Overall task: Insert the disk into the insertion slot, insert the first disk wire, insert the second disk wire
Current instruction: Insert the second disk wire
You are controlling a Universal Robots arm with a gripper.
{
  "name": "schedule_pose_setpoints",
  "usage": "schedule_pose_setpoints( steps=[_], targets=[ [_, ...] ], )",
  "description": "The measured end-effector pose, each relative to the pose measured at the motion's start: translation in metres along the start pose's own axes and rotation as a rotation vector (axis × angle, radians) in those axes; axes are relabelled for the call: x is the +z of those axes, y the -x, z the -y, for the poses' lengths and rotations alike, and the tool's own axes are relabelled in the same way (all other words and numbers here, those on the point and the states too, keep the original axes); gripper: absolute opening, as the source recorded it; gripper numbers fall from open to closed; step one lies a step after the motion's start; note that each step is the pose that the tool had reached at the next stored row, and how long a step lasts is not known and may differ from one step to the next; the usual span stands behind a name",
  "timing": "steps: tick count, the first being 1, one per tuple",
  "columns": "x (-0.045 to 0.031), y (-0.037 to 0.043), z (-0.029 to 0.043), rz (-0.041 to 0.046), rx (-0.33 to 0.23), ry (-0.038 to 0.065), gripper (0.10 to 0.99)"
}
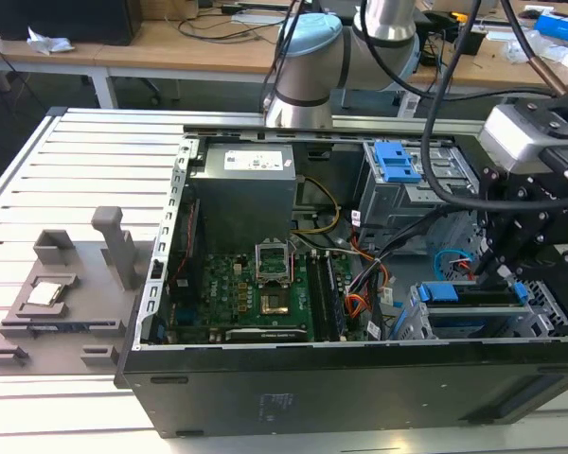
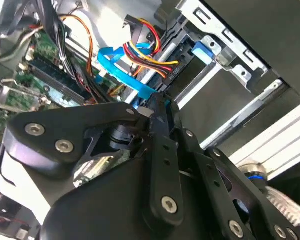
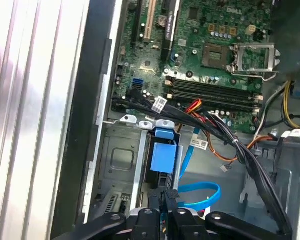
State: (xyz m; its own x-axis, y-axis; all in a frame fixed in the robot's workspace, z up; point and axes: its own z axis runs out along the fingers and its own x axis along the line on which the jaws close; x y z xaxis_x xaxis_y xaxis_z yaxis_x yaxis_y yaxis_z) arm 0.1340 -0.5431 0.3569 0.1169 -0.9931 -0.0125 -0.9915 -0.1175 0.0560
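Observation:
The disk [image 1: 473, 296] sits in the insertion slot [image 1: 549, 317], the grey cage at the case's front corner on the exterior view's right. Its blue carrier [image 3: 163, 157] shows at the bay's mouth in both wrist views. My gripper [image 1: 500, 274] hangs just above the disk's rear edge. Its black fingers [image 3: 161, 200] are pressed together at the end of a flat blue wire [image 2: 117, 62], which loops back toward the motherboard. A red, yellow and black wire bundle [image 2: 150, 50] with a dark plug lies just beyond the fingertips [image 2: 159, 102], beside the disk's edge [image 2: 176, 54].
A taller grey cage with a blue clip [image 1: 398, 161] stands behind the slot. The motherboard [image 1: 265, 293] and power supply [image 1: 241, 184] take up the case's left half in the exterior view. Black cable bundles [image 3: 225, 135] cross above the slot. A grey fixture [image 1: 57, 303] lies on the slatted table at the exterior view's left.

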Motion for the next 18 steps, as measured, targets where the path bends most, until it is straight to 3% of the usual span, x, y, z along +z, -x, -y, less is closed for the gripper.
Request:
schedule_pose_setpoints(
  steps=[1,4,18],
  targets=[
    [0.0018,0.0,0.0001,0.0024,0.045,-0.001,0.161],
    [0.0038,0.0,0.0002,0.0054,0.103,-0.001,0.161],
    [0.0132,0.0039,0.001,0.0052,0.098,-0.001,0.161]
  ],
)
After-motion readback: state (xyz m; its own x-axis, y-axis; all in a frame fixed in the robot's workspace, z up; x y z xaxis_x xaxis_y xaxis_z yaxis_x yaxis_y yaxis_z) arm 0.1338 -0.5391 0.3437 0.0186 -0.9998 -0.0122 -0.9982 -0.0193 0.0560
